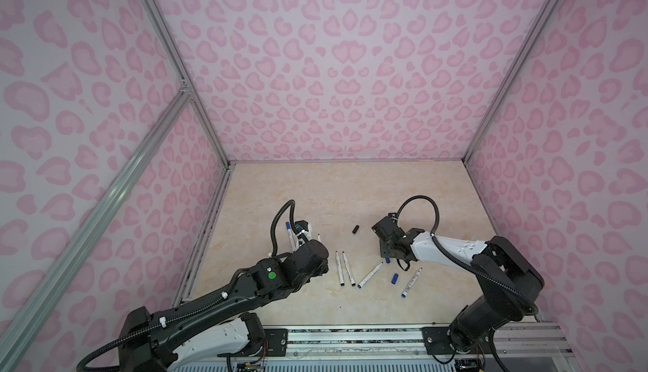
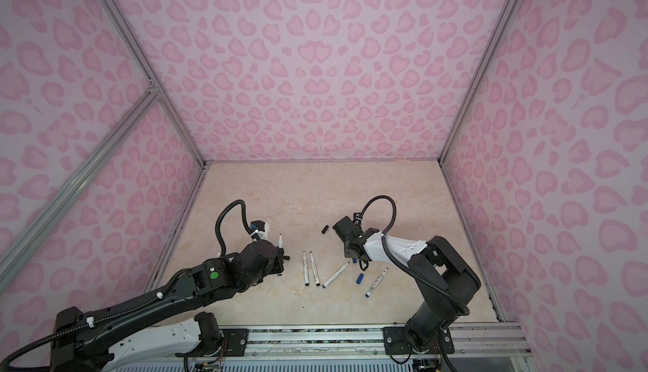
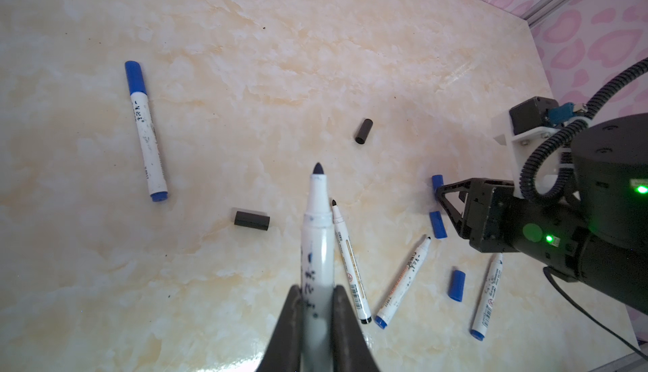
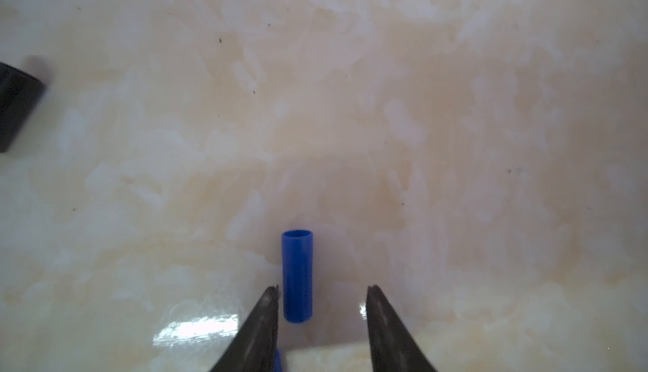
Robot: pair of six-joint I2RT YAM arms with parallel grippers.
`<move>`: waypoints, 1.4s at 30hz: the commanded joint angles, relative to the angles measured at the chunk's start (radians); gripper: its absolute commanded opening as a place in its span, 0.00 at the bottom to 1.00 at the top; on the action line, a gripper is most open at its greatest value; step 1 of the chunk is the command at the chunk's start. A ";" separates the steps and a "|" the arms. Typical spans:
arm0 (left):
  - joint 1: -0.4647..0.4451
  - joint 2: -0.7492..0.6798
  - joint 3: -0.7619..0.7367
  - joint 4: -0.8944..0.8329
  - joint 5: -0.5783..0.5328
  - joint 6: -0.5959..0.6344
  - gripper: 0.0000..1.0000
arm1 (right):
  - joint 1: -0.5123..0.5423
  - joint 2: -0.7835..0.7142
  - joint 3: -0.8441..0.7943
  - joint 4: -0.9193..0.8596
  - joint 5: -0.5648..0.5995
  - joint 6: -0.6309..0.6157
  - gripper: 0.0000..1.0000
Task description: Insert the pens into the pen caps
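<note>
My left gripper [image 3: 317, 288] is shut on a white pen [image 3: 317, 244] whose bare dark tip points away from the wrist; in a top view that tip [image 1: 319, 236] sticks out past the left wrist. Just above the floor my right gripper [image 4: 322, 288] stands open, and a blue pen cap [image 4: 297, 275] lies flat between its fingertips, close to one finger [image 4: 270, 310]. Several uncapped pens lie mid-floor, two with black ends [image 1: 339, 268] [image 1: 348, 268] and two with blue ends [image 1: 370, 275] [image 1: 411, 282]. A pen with a blue cap on it [image 3: 145, 131] lies apart from them.
Loose caps lie around: a black one [image 1: 356, 229] beside the right wrist, another black one [image 3: 251, 220] near the held pen, and blue ones [image 1: 395, 278] [image 3: 438, 224]. Pink patterned walls [image 1: 561, 177] close in the marble floor [image 1: 350, 191] on three sides.
</note>
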 commanded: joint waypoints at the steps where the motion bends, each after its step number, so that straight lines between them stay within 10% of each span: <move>1: 0.000 -0.005 0.000 -0.004 -0.022 -0.003 0.03 | 0.000 -0.004 -0.013 -0.022 0.044 0.015 0.42; 42: 0.010 0.057 0.187 -0.002 0.048 0.195 0.03 | -0.148 -0.043 -0.107 0.056 0.021 0.080 0.43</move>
